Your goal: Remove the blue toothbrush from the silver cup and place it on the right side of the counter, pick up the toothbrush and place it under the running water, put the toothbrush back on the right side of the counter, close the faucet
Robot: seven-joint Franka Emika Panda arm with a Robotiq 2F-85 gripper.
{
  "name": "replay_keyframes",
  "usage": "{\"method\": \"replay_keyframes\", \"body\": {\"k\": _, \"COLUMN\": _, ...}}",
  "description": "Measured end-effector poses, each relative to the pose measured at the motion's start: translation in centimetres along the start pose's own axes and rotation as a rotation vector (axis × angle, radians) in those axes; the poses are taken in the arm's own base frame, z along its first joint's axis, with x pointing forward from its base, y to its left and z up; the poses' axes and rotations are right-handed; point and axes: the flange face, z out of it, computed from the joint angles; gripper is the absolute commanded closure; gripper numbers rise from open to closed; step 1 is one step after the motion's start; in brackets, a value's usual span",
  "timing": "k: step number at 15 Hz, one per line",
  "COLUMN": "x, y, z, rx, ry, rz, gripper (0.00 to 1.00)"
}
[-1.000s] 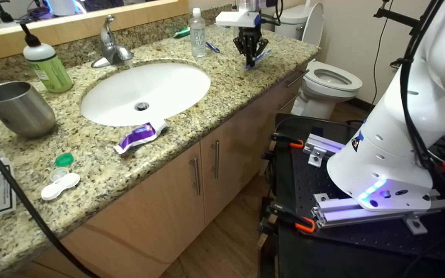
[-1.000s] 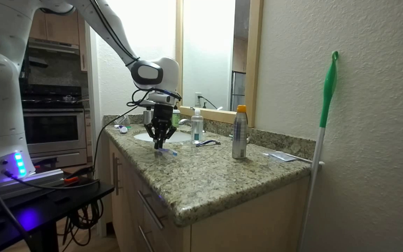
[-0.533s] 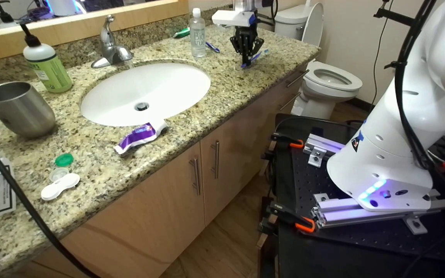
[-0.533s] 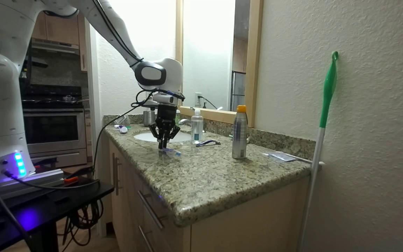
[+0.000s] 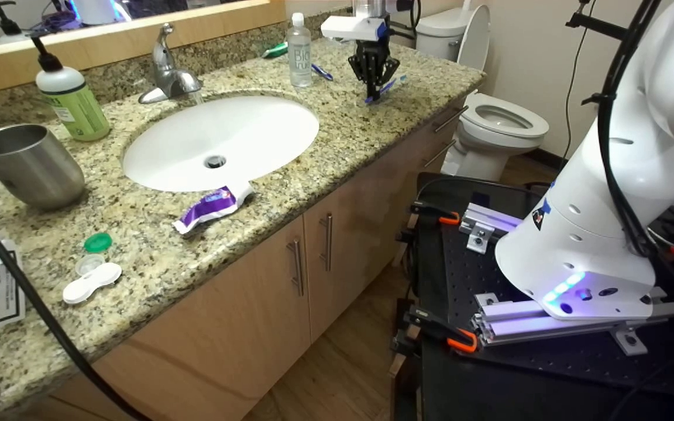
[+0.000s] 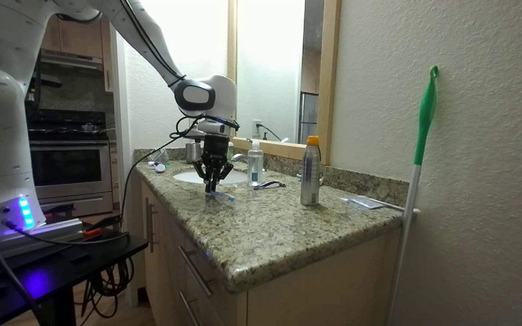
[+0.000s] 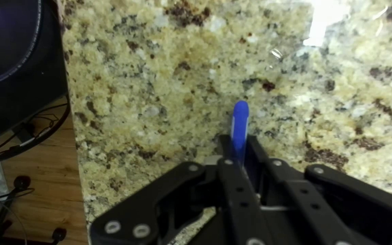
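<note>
The blue toothbrush (image 7: 240,115) is between the two fingertips of my gripper (image 7: 238,144), with pads close on both sides; its handle end points away from the gripper. In both exterior views the gripper (image 5: 373,95) is low at the counter (image 5: 348,146), beside the sink. The toothbrush's bristle end (image 6: 230,198) sticks out past the fingers; whether it touches the counter I cannot tell. The silver cup (image 5: 31,166) stands on the sink's far side from the gripper, with nothing visibly sticking out. The faucet (image 5: 170,76) has a thin water stream below its spout.
A clear bottle (image 5: 300,55) and a blue razor (image 5: 322,72) lie between sink and gripper, mirror side. A metal can with orange cap (image 6: 310,176) stands nearer the counter end. A soap bottle (image 5: 76,108), purple tube (image 5: 211,207) and lens case (image 5: 91,282) surround the sink.
Over the first half second my gripper and the toothbrush shifted slightly together toward the mirror side. Since then nothing has visibly moved.
</note>
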Motion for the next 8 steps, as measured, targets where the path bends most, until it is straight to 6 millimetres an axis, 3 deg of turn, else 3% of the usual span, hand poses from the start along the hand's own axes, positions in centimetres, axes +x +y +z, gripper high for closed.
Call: {"method": "replay_keyframes", "body": {"k": 8, "x": -0.71, "y": -0.27, "z": -0.38, "rx": 0.008, "ry": -0.002, "rz": -0.018, "gripper": 0.01}}
